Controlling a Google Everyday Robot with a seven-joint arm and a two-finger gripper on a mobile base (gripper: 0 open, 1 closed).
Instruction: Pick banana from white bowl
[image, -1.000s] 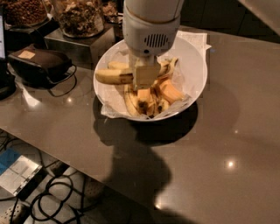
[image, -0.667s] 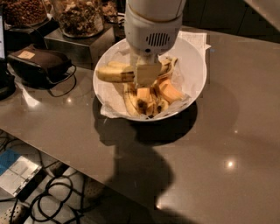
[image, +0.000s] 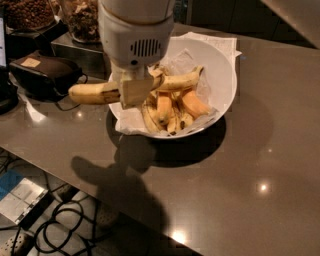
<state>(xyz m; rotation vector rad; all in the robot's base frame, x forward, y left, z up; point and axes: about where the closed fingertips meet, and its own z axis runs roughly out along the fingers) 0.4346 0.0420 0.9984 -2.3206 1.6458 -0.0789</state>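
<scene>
My gripper (image: 134, 90) hangs from the white arm over the left rim of the white bowl (image: 222, 70) and is shut on the banana (image: 92, 93). The banana is lifted, lying level, its free end sticking out to the left past the bowl's rim, above the grey table. Another long yellow banana (image: 180, 80) with an upturned tip stays in the bowl, together with short bananas and orange chunks (image: 192, 103) on white crinkled paper.
Glass jars of dark snacks (image: 80, 17) stand at the back left. A black device with a cable (image: 42, 75) lies left of the bowl. The grey table's front edge (image: 60, 167) runs diagonally; cables lie on the floor below.
The gripper has risen with the banana, lifting it out of the bowl and to the left. The view has not changed.
</scene>
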